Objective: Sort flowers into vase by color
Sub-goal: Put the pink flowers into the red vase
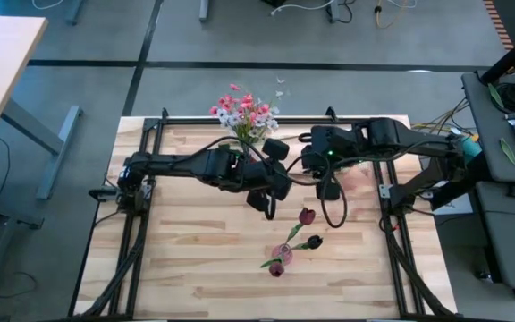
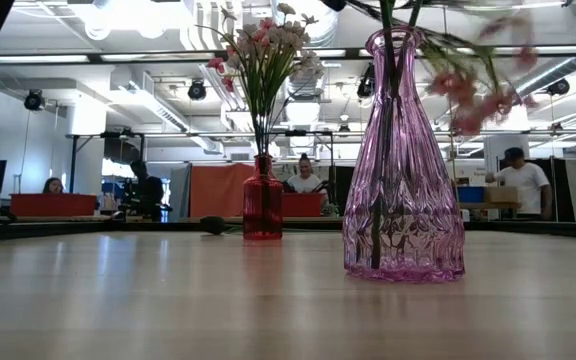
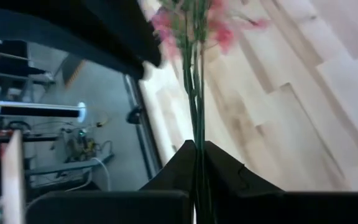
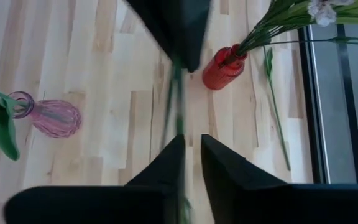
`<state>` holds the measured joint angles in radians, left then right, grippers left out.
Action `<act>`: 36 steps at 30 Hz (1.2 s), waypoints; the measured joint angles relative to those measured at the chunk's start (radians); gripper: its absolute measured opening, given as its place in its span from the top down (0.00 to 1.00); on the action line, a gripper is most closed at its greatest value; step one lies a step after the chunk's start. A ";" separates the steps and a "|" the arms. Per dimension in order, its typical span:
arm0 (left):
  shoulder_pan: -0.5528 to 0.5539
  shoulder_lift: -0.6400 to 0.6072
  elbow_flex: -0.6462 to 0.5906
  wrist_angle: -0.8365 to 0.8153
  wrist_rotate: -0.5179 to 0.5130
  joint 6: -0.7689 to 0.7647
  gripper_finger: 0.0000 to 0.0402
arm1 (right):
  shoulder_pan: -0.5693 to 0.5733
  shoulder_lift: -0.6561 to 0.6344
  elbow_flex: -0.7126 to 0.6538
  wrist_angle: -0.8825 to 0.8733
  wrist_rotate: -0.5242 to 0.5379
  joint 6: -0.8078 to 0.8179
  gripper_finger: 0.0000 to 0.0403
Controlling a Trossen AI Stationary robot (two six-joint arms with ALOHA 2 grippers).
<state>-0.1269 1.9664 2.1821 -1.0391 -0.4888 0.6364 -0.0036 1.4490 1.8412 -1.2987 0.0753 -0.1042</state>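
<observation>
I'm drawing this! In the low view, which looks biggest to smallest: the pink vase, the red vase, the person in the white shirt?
1. Pink vase, though it stands nearest the camera.
2. Red vase.
3. Person in white shirt, far behind the table.

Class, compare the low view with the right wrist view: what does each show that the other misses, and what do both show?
Only the low view shows people at desks in the room beyond the table. Only the right wrist view shows the right gripper, slightly open around thin green stems, and a loose green stem lying on the wooden table. Both show the red glass vase and the pink ribbed glass vase.
</observation>
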 joint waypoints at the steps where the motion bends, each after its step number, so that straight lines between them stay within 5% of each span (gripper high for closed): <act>1: -0.001 0.001 -0.005 0.000 0.001 -0.013 1.00 | 0.000 -0.002 0.001 -0.003 0.001 0.000 0.86; 9: -0.039 -0.026 -0.021 -0.005 -0.040 -0.127 1.00 | -0.001 -0.016 0.067 -0.049 0.003 -0.047 0.62; 16: -0.068 -0.196 -0.101 0.043 -0.057 -0.210 1.00 | -0.001 -0.047 0.240 0.015 0.003 -0.104 0.50; 23: -0.100 -0.460 -0.464 0.338 -0.015 -0.251 1.00 | -0.001 -0.090 0.385 0.118 -0.013 -0.133 0.48; 36: -0.148 -0.897 -1.163 1.058 0.089 -0.241 1.00 | -0.002 -0.083 0.383 0.152 -0.077 -0.225 0.48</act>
<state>-0.2745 1.0699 1.0187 0.0187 -0.3997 0.3952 -0.0051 1.3661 2.2240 -1.1469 -0.0021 -0.3297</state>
